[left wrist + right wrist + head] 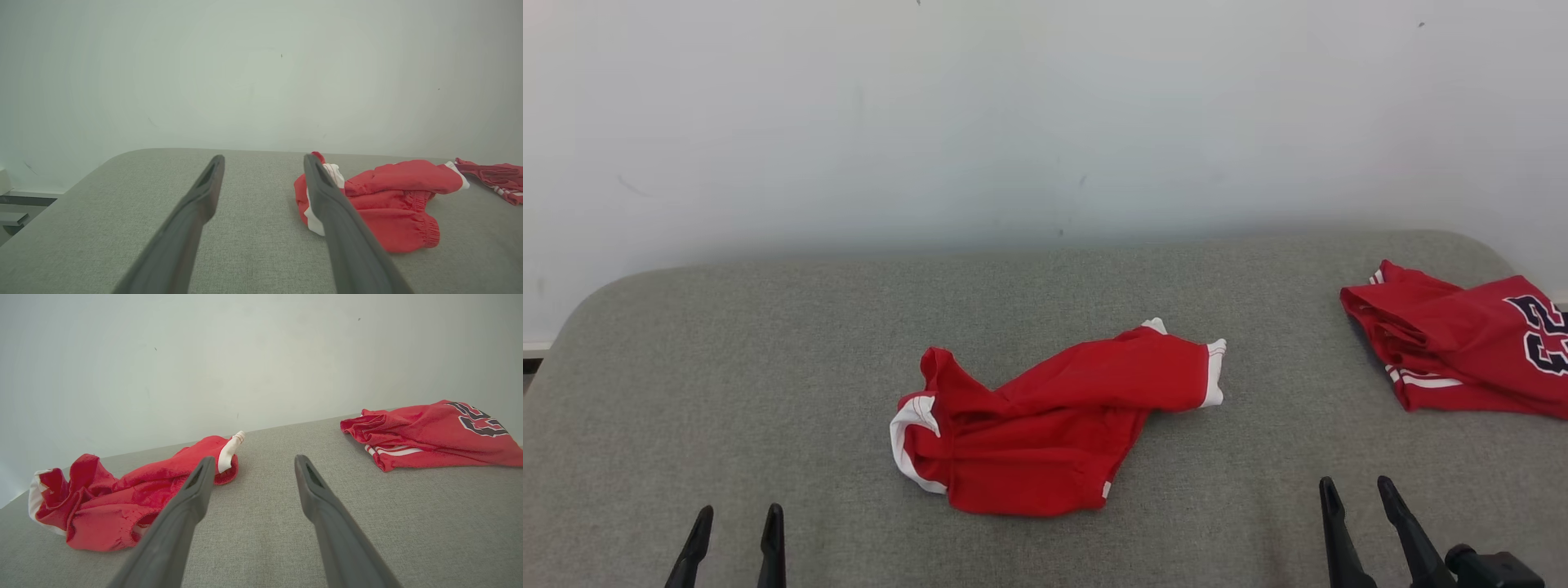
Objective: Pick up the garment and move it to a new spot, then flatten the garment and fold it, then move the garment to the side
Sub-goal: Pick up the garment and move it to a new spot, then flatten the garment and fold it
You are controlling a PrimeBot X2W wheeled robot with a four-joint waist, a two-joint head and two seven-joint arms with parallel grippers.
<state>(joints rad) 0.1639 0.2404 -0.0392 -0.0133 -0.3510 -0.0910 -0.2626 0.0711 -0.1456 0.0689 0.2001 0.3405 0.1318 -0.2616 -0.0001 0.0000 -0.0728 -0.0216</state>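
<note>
While garment (1045,425) lies crumpled, left fingers (772,543), right fingers (1334,523) point forward, spread.

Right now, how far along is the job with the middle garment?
Nothing looks done yet: the red garment lies crumpled on the grey table. Nothing is in hand: left gripper and right gripper stand open, empty. Pickup, flattening, folding, moving aside remain.

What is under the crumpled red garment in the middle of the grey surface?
The crumpled red garment lies directly on the grey surface. Nothing else shows at its edges. Its folds overlap, so whatever is beneath the cloth is covered and cannot be checked.
</note>
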